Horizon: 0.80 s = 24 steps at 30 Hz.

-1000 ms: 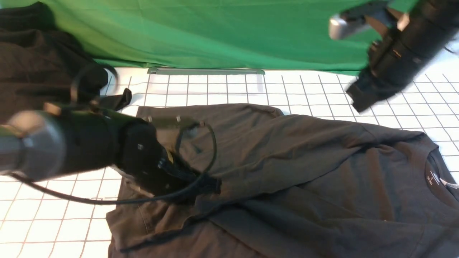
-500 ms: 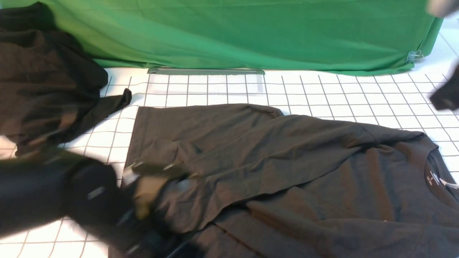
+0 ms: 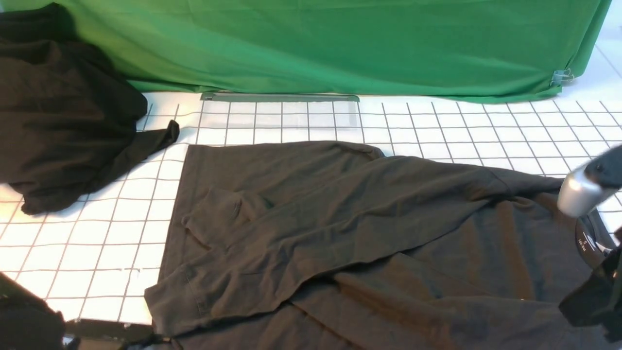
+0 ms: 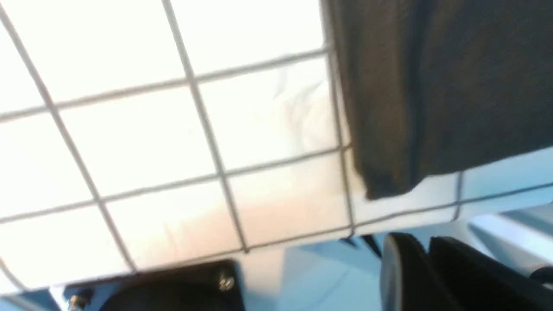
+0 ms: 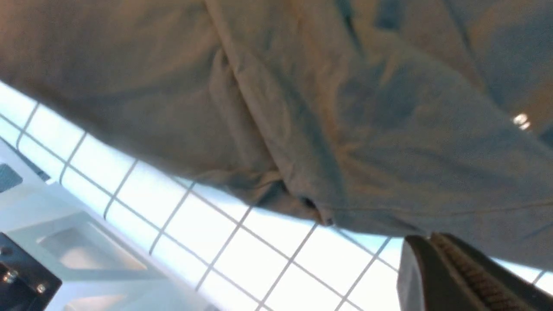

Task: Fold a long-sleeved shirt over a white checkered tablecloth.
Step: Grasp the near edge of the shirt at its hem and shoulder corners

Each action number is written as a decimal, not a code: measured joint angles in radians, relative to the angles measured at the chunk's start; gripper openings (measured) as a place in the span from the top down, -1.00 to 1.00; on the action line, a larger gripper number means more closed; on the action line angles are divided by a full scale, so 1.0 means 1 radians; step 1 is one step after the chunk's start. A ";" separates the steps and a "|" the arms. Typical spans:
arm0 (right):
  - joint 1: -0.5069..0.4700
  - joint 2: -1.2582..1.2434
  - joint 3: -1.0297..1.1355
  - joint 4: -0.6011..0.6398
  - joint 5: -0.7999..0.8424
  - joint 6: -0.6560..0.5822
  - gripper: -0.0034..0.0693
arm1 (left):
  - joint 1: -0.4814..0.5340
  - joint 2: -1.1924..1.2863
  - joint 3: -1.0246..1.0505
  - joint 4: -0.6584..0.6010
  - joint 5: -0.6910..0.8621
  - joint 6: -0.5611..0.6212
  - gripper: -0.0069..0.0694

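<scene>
Trouble lay mostly at the near edge. The long-sleeved shirt [image 3: 369, 228] lay spread across the white checkered tablecloth [image 3: 97, 233], one sleeve slanting over the body and the collar toward the right. Its lower part ran out past the bottom of the front view, close to the table's rim. We judged that a pull toward us could drag the loose knit off the table, and that a careless pinch could lift two layers and spoil the sleeve fold.

The left gripper [image 4: 425, 272] showed only as blurred black shapes near a shirt corner, the right gripper [image 5: 436, 268] as one ribbed finger near a shirt edge. We could not tell how wide either stood, though neither seemed to hold cloth.

A black heap [image 3: 58, 112] lay near the shirt's far left corner, easy to snag. A green cloth [image 3: 316, 43] hung behind the slightly wrinkled tablecloth.
</scene>
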 joint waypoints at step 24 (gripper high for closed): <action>0.083 0.000 0.014 0.014 0.035 -0.074 0.91 | 0.000 0.218 0.033 -0.027 -0.151 0.097 0.76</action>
